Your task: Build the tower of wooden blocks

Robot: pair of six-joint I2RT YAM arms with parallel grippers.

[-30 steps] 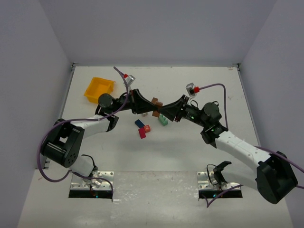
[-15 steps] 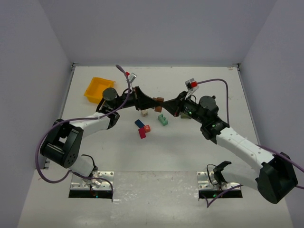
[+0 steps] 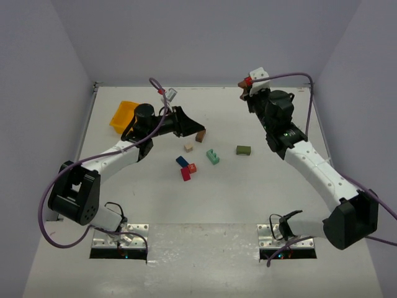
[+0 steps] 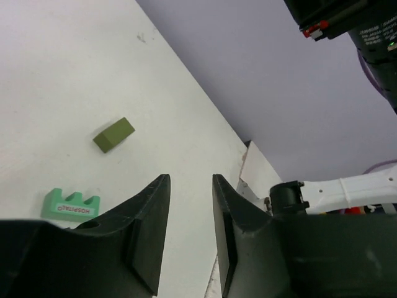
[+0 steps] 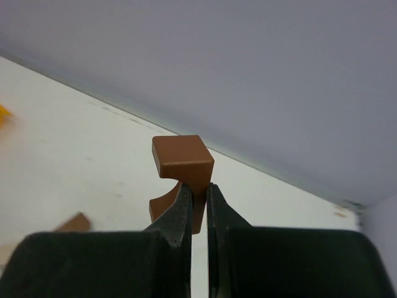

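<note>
Wood blocks lie scattered, none stacked: beside the teal notched wooden block (image 3: 213, 156), an olive wooden brick (image 3: 243, 149) sits to its right. Well behind and right of it, the right gripper (image 5: 197, 194) pinches the thin middle of a brown arched wooden block (image 5: 184, 162), aloft. So narrow a hold may let it swivel or drop. The left gripper (image 4: 189, 181), behind-left of the teal block, stands slightly parted, empty.

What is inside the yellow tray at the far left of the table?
In the top view, the visible part of the yellow tray holds no block. Its right part is covered by the left arm, so what lies there cannot be seen.
</note>
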